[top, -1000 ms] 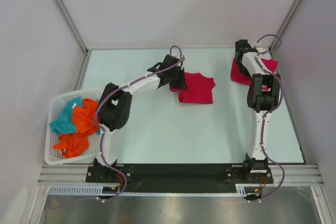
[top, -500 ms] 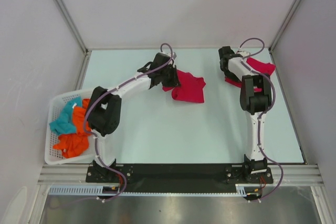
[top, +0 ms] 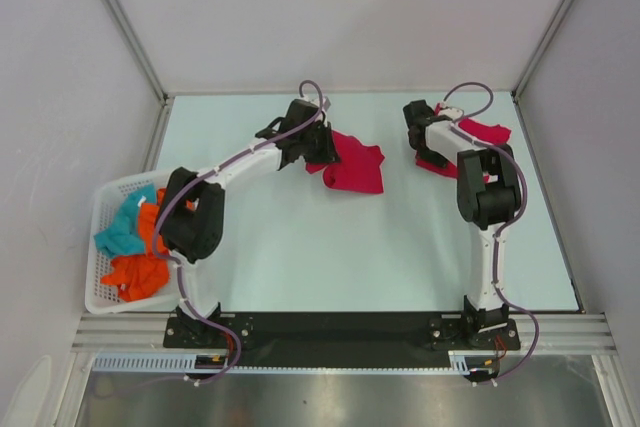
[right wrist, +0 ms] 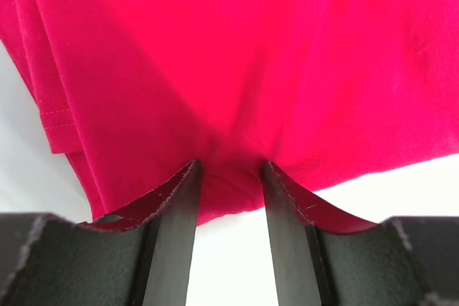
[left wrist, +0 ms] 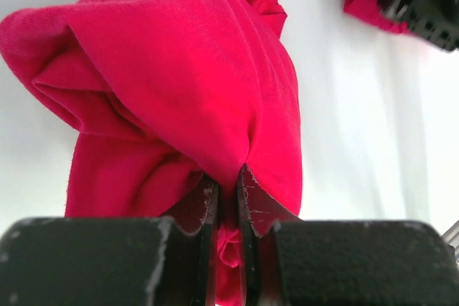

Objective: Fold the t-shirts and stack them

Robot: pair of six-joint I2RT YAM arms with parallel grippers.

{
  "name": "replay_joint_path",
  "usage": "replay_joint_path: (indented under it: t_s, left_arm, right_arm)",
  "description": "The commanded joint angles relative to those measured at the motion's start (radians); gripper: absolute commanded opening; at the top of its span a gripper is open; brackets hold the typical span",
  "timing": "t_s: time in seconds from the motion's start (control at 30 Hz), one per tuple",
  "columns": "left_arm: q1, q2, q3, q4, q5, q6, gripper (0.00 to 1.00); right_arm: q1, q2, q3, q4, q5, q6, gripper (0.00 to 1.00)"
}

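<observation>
Left tool [left wrist: 227, 180]: clamped on centre t-shirt [left wrist: 179, 69].
Right tool [right wrist: 229, 170]: part open on right t-shirt [right wrist: 251, 48].
Risk: cloth lost through shallow pinch.

Far half of the bench [top: 330, 247]: middle t-shirt [top: 358, 169], its left edge held in the left hand [top: 316, 152]. Well to its right, near the far right corner, lies the right t-shirt [top: 487, 133], its left edge under the right hand's open fingers. Basket [top: 104, 299] at the near left edge, clothes [top: 140, 242] heaped inside.

Right of the basket [top: 140, 178] the near table [top: 350, 257] lies open; farther back the left arm [top: 240, 159], right arm [top: 487, 192] and t-shirts [top: 357, 169] obstruct.
</observation>
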Motion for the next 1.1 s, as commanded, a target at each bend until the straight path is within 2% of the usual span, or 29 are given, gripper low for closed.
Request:
replay_joint_path:
  t_s: [0.0,0.43,0.8,0.93,1.07]
  left_arm:
    - [0.013,-0.084,-0.016,0.049,-0.011,0.012,0.12]
    - [0.038,-0.143,-0.063,0.052,-0.024,0.009,0.12]
    - [0.041,-0.199,-0.104,0.06,-0.031,0.008,0.12]
    - [0.041,-0.212,-0.116,0.065,-0.027,0.008,0.12]
    - [0.041,-0.207,-0.101,0.068,-0.022,0.009,0.12]
  right_arm:
    - [0.075,-0.049,-0.108,-0.049,-0.152,0.013,0.46]
    - [0.273,-0.177,-0.334,-0.036,-0.218,0.078,0.45]
    - [0.486,-0.296,-0.452,-0.116,-0.223,0.176,0.45]
    - [0.514,-0.353,-0.503,-0.136,-0.218,0.219,0.46]
    - [0.502,-0.372,-0.484,-0.171,-0.166,0.22,0.47]
